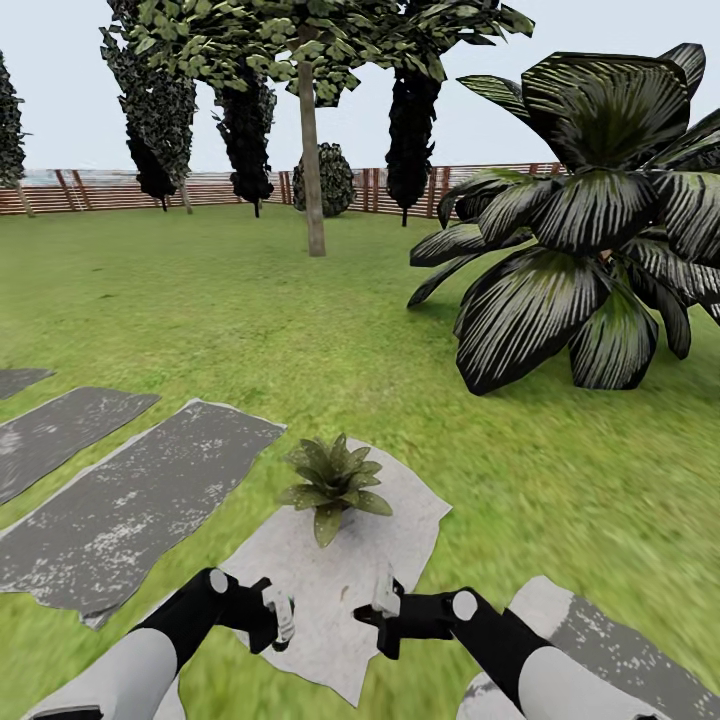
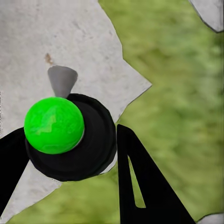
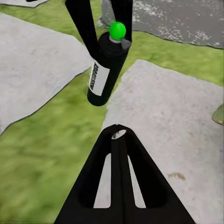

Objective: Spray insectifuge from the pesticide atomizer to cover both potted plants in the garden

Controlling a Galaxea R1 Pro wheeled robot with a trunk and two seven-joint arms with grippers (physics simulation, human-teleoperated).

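The left gripper (image 1: 280, 617) grips the pesticide atomizer (image 3: 106, 67) upright over a stepping stone (image 1: 400, 520). The right gripper (image 1: 385, 598) is pressed closed, empty. A potted plant (image 1: 333, 483) sits just beyond.

Colours in the garden, w/ bottle and plants

Pesticide atomizer (image 3: 105, 70) is showing black body w/ white label strip, bright green cap, grey nozzle. Potted plant (image 1: 333, 483) is showing mid-green pointed leaves on a pale grey stone (image 1: 330, 590); other stones (image 1: 130, 505) are looking darker grey, speckled white. Grass (image 1: 220, 320) is reading green; big palm (image 1: 590, 220) dark green, white-striped. Fence (image 1: 100, 190) is brown, slatted.
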